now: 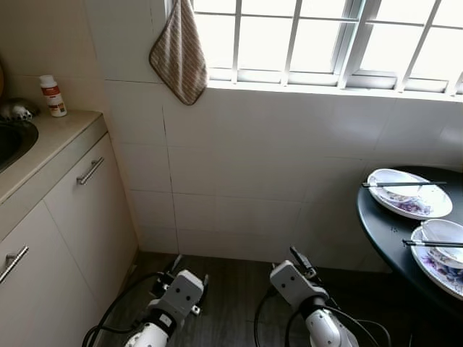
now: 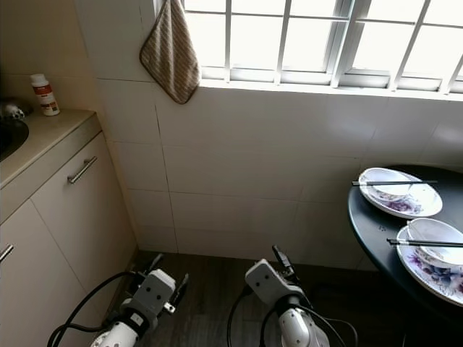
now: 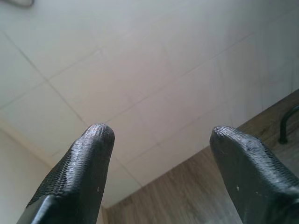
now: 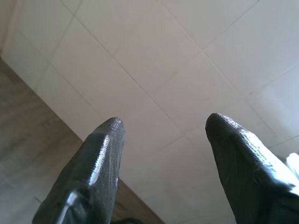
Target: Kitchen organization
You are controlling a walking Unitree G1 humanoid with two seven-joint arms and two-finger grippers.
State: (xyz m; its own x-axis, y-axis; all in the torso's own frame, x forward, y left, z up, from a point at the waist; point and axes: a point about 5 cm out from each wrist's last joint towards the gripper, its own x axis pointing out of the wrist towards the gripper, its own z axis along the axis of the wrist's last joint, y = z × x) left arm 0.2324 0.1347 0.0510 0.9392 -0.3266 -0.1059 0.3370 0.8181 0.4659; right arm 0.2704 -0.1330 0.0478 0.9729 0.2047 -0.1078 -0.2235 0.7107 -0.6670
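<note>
Left claw [image 3: 156, 149]: low over wood floor [image 1: 231, 289], fingers spread wide, nothing held. Right claw [image 4: 163, 140]: alongside, same state, aimed at tiled wall [image 1: 260, 166]. Right of right claw, higher: round black surface [image 1: 394, 224], two floral plates [image 1: 427, 206] with bowls [image 1: 394, 182], chopsticks [image 1: 404, 184] across. Left of left claw: cabinet [image 1: 79, 210], bottle [image 1: 53, 95] on counter. Beyond, above: striped towel [image 1: 179, 54] beside window [image 1: 318, 36].

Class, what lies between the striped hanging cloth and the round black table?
Bare white tiled wall separates the striped brown cloth from the round black table, seen in both eye views.
</note>
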